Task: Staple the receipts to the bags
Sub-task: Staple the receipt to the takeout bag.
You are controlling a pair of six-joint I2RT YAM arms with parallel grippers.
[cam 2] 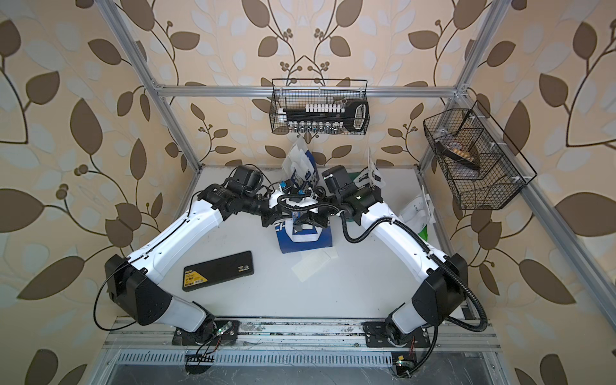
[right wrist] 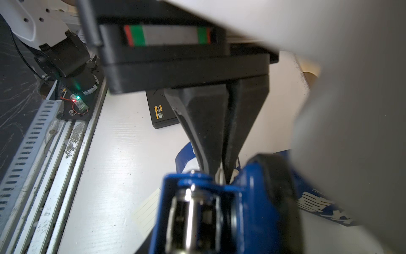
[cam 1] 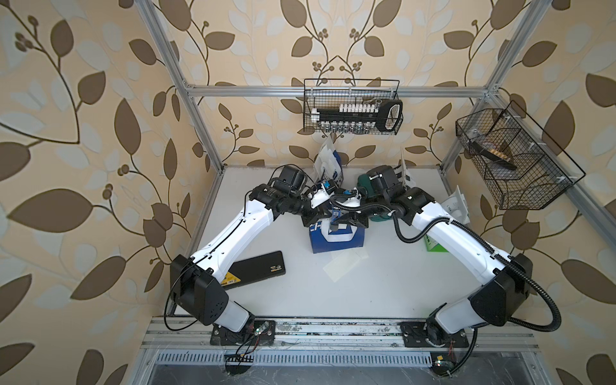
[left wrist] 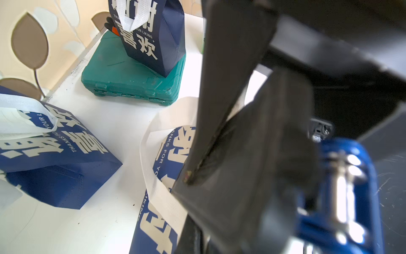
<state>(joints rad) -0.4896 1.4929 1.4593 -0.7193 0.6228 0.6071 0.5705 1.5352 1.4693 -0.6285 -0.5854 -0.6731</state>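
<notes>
A blue-and-white bag (cam 1: 336,241) stands mid-table, shown in both top views. Both grippers meet over its top edge. My left gripper (cam 1: 320,218) is shut at the bag's white handle (left wrist: 153,176); in the right wrist view its tips (right wrist: 220,173) pinch a thin white piece, and I cannot tell if a receipt is in there too. My right gripper (cam 1: 350,218) holds a blue stapler (right wrist: 219,209), which stands right against those tips. Loose receipts (cam 1: 345,261) lie on the table just in front of the bag. A small navy bag (left wrist: 151,37) stands on a green case (left wrist: 131,81).
Another blue-and-white bag (left wrist: 55,154) stands at the back, and a white-and-green bag (cam 1: 456,206) stands near the right edge. A flat black case (cam 1: 260,271) lies front left by the left arm. Wire baskets (cam 1: 353,106) (cam 1: 513,160) hang on the frame.
</notes>
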